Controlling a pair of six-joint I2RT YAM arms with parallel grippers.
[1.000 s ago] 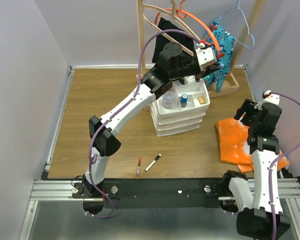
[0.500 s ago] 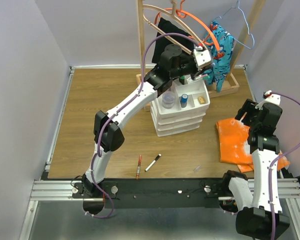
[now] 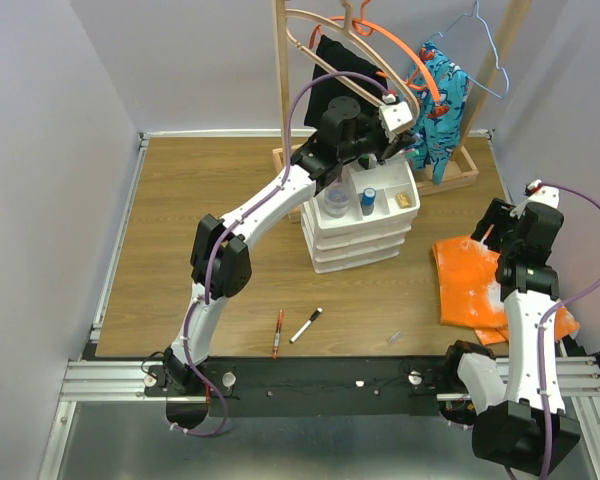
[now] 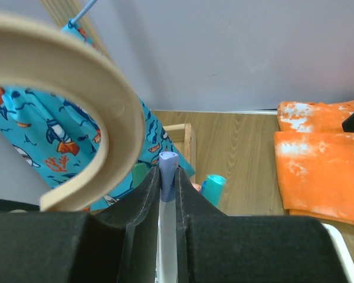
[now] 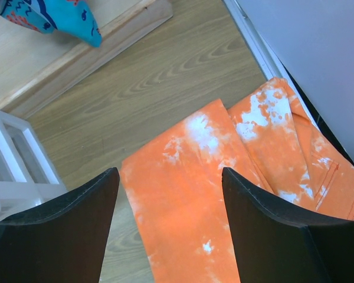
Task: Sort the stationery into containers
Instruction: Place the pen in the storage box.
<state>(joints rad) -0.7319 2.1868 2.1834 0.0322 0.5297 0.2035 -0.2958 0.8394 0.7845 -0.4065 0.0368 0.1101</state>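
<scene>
Behind the white organiser (image 3: 360, 240) a wooden rack (image 3: 280, 80) is seen. Its pale hanger (image 4: 100, 100) curves just beside the left gripper (image 4: 167, 177), and a blue patterned cloth (image 4: 23, 130) hangs behind. Above the organiser's rear, a thin white pen (image 4: 167, 164) is pinched between the left jaws. Right of the organiser, the right gripper (image 5: 168, 177) is held wide apart and empty over the orange cloth (image 5: 194, 194). A red pen (image 3: 278, 332) and a white marker (image 3: 306, 326) are seen lying in front of the organiser.
</scene>
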